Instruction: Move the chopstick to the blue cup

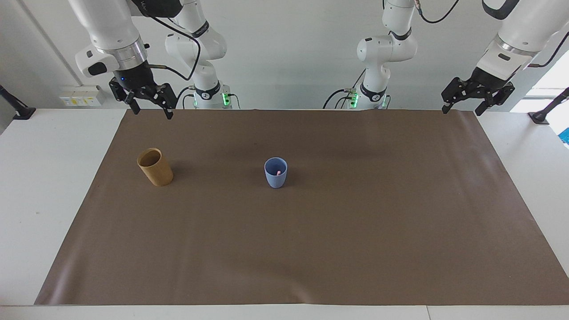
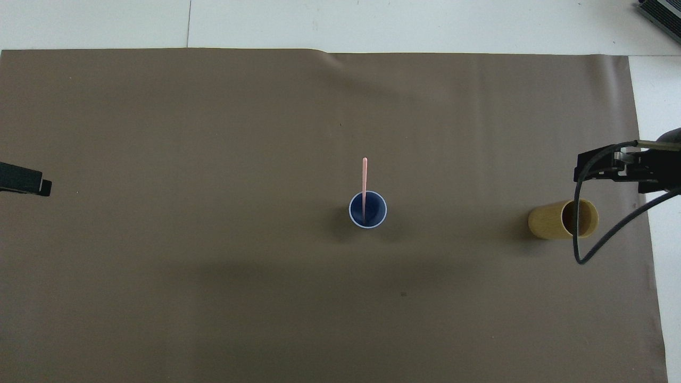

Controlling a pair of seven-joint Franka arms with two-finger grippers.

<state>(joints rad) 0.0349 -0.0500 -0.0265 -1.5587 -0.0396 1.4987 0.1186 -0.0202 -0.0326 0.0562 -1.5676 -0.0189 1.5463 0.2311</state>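
- Facing view: the blue cup (image 1: 276,172) stood mid-mat on the brown mat (image 1: 311,249) covering the counter (image 1: 40,186), with only the pink tip of the chopstick (image 1: 278,172) showing inside it. A tan holder (image 1: 155,167) stood toward the right arm's end. The right tool (image 1: 148,106) hung open and empty over the mat's edge nearest the robots. The left tool (image 1: 462,106) waited open and empty over the mat's corner.
- Overhead view: the chopstick (image 2: 364,183) stood in the blue cup (image 2: 367,209), its length rising above the rim. The tan holder (image 2: 563,218) was empty. Only parts of the right tool (image 2: 612,165) and left tool (image 2: 24,181) showed.
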